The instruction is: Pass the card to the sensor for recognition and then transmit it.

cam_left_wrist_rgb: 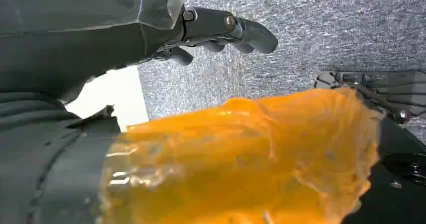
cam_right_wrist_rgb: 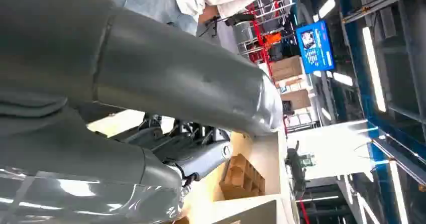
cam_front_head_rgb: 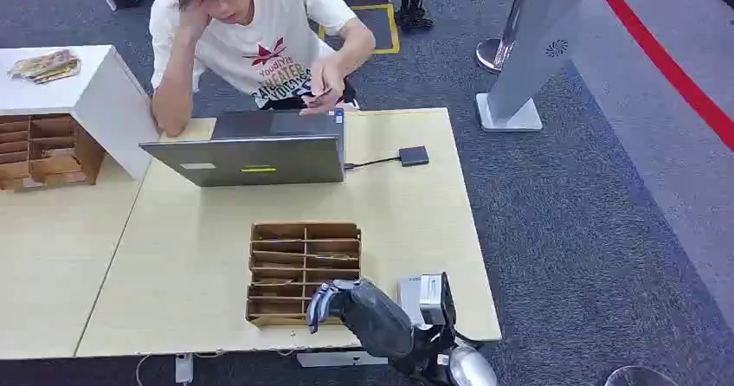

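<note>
Low, right hand over the card organizer's near edge, fingers curled downward.

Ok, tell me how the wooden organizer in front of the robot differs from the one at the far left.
The near organizer lies flat on the table, compartments facing up; the left organizer also lies flat, beside a white box. The right hand hangs over the near one; nothing reaches the left one. Both are brown, with divided slots.
</note>
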`<control>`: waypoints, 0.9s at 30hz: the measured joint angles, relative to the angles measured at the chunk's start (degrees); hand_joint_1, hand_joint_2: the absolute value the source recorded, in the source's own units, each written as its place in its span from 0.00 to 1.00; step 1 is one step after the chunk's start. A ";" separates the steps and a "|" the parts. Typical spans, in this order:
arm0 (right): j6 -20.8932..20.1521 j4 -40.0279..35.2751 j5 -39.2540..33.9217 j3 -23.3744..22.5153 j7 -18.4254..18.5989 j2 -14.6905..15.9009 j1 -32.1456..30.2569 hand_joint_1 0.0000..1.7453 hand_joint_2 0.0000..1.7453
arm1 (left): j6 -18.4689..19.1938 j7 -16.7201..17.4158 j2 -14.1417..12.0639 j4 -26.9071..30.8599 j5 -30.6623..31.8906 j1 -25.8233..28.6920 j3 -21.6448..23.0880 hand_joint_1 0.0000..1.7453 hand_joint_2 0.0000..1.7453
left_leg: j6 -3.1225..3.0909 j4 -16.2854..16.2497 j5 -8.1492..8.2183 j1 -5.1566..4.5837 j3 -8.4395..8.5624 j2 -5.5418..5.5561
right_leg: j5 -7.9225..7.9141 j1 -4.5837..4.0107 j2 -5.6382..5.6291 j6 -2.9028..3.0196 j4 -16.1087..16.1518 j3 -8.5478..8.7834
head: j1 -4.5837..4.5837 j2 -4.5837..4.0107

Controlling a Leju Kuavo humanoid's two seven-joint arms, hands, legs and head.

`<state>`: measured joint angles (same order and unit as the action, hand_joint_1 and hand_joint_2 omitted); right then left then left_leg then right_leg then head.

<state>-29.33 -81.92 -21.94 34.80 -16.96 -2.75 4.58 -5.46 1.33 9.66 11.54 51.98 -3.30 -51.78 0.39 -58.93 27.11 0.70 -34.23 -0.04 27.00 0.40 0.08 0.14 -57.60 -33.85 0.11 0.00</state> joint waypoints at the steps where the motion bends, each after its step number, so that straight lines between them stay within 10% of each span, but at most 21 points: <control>1: 0.00 0.00 0.00 0.00 0.00 0.00 0.00 0.64 0.00 | 0.00 0.00 0.00 0.00 0.00 0.00 0.00 0.00 0.00 | 0.00 0.00 0.00 0.00 0.00 0.00 | 0.00 0.00 0.00 0.00 0.00 0.00 | 0.00 0.00; 9: 0.00 0.00 0.00 0.00 0.00 0.00 0.00 0.64 0.00 | 0.00 0.02 0.00 0.00 0.00 0.00 0.00 0.00 0.00 | 0.00 0.00 0.00 0.00 0.00 0.00 | 0.00 0.00 0.00 0.00 0.00 0.00 | 0.00 0.00; 10: 0.00 0.00 0.00 0.00 0.00 0.00 0.00 0.05 0.00 | 0.00 0.00 0.00 0.00 0.00 0.00 0.00 0.00 0.00 | 0.00 0.00 0.00 0.00 0.00 0.00 | 0.00 0.00 0.00 0.00 0.00 0.00 | 0.00 0.00; 16: 0.07 0.15 0.00 0.02 0.00 0.00 0.35 0.00 0.00 | 0.00 0.00 -0.04 0.00 0.09 -0.03 0.00 0.00 0.00 | 0.00 0.00 0.00 0.00 0.00 0.00 | 0.00 0.00 0.00 0.00 0.00 0.00 | 0.00 0.00; 17: 0.07 0.20 0.00 0.02 0.00 0.00 0.45 0.00 1.00 | 0.00 0.02 -0.04 0.00 0.17 -0.04 0.00 0.00 0.00 | 0.00 0.00 0.00 0.00 0.00 0.00 | 0.00 0.00 0.00 0.00 0.00 0.00 | 0.00 0.00; 23: 1.16 0.20 0.61 0.02 0.18 0.00 0.51 0.00 1.00 | 0.18 0.22 -0.07 0.00 0.33 -0.05 0.00 0.00 0.00 | 0.00 0.00 0.00 0.00 0.00 0.00 | 0.00 0.00 0.00 0.00 0.00 0.00 | 0.00 0.00; 27: 12.87 -1.12 13.62 0.24 -1.49 -0.11 1.79 0.00 1.00 | 0.17 0.24 -0.07 0.00 0.42 -0.05 0.00 0.00 0.00 | 0.00 0.00 -0.01 0.00 -0.03 -0.01 | 0.00 0.00 0.00 0.00 0.00 0.00 | 0.00 0.00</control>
<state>-16.46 -83.04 -8.33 35.04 -18.45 -2.86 6.37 -5.29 1.57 9.60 11.54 52.39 -3.35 -51.78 0.38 -58.93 27.11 0.70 -34.26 -0.05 26.99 0.40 0.08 0.14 -57.60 -33.85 0.11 0.00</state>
